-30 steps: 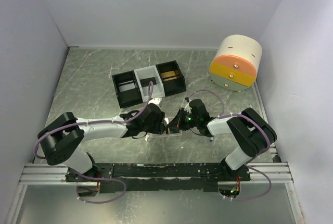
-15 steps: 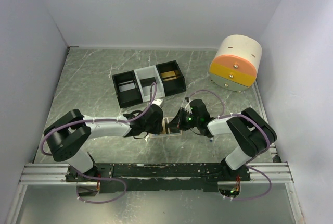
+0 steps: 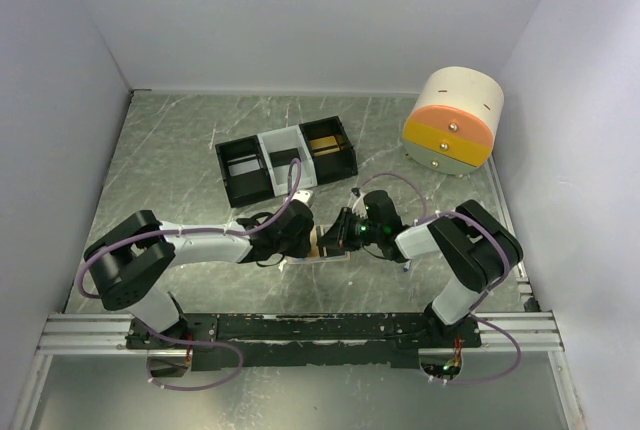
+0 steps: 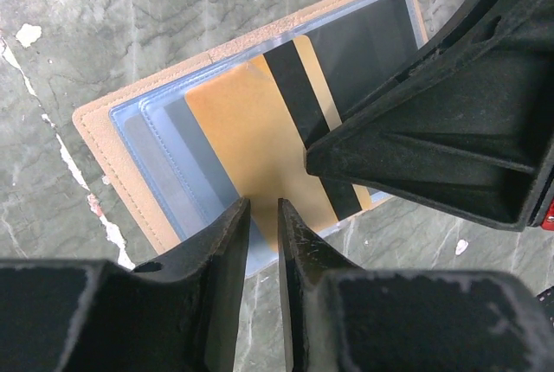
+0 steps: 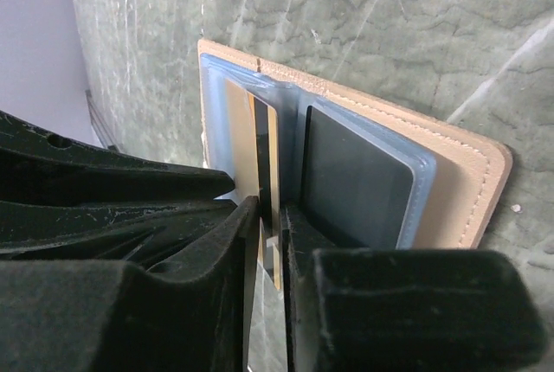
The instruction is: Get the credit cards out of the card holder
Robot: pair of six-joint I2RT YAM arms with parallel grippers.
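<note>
Left claw (image 4: 263, 206): jaws held narrowly parted, nothing between them, tips over the gold card (image 4: 242, 130). Right claw (image 5: 270, 209): set astride that card's edge; clamped or loose cannot be told. The claws are found closer together than a second ago. Card holder (image 4: 97, 143) is laid open on the table (image 3: 170, 150): tan rim, pale blue sleeves.

looks like a robotics lab, set up as a small test cell. boxed in on three sides by plain white panel walls (image 3: 300, 20) and floored with a grey-green marble-patterned tabletop (image 3: 170, 160). fitted along the near edge with a ribbed aluminium mounting rail (image 3: 85, 335) carrying two white-and-black jointed robot arms, the left arm (image 3: 190, 242) and the right arm (image 3: 445, 235), both trailing looped purple cables (image 3: 292, 180). laid out with staged props: a black-and-white three-compartment plastic tray (image 3: 285, 160) and a cream cylindrical drawer unit with orange and yellow fronts (image 3: 455, 125).
</note>
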